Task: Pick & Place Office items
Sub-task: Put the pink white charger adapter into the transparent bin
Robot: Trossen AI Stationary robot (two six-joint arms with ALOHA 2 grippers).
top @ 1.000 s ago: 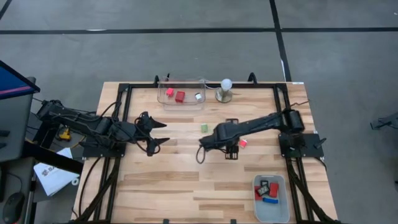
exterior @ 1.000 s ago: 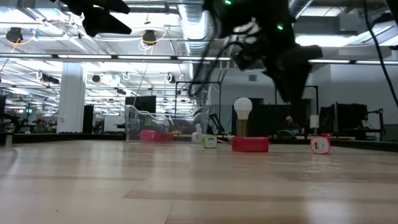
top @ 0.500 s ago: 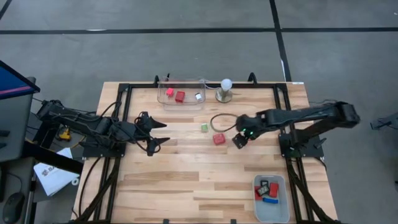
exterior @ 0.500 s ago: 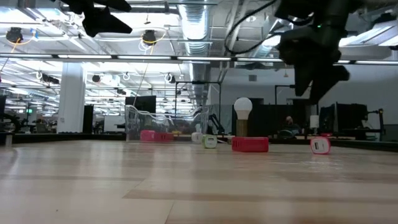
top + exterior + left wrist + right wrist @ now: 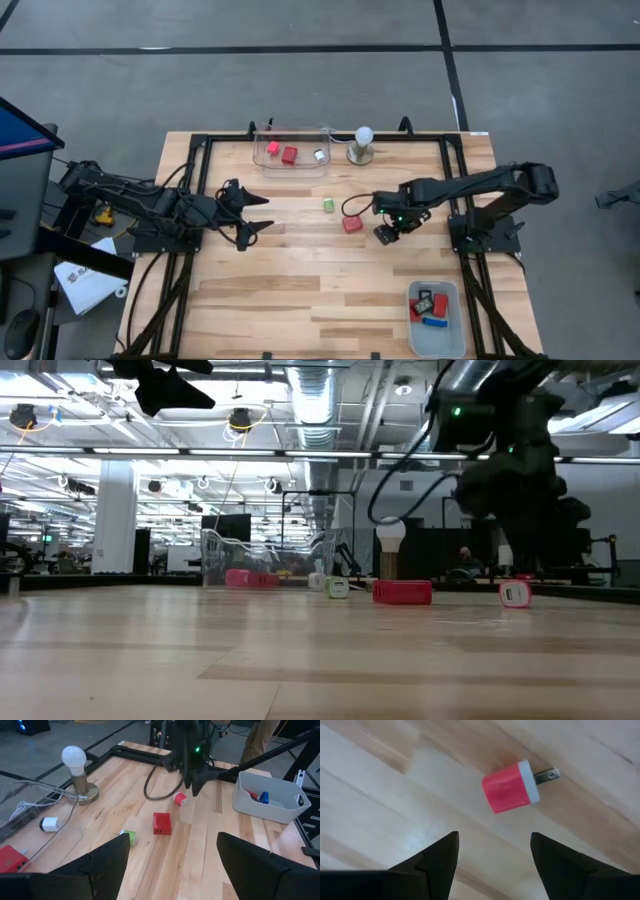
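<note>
Right arm hides the pink plug overhead.

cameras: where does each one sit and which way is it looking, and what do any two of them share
High view: above the table, looking straight down; both arms show, left gripper open, right gripper open.
Low view: at table-top height, looking level across; the right arm hangs dark at upper right.
Left wrist view: on the left arm, looking across to the right arm and grey bin; own fingers at bottom.
Right wrist view: looking down at the pink plug adapter; own fingers below.
Shared: red block in high, low and left wrist.
</note>
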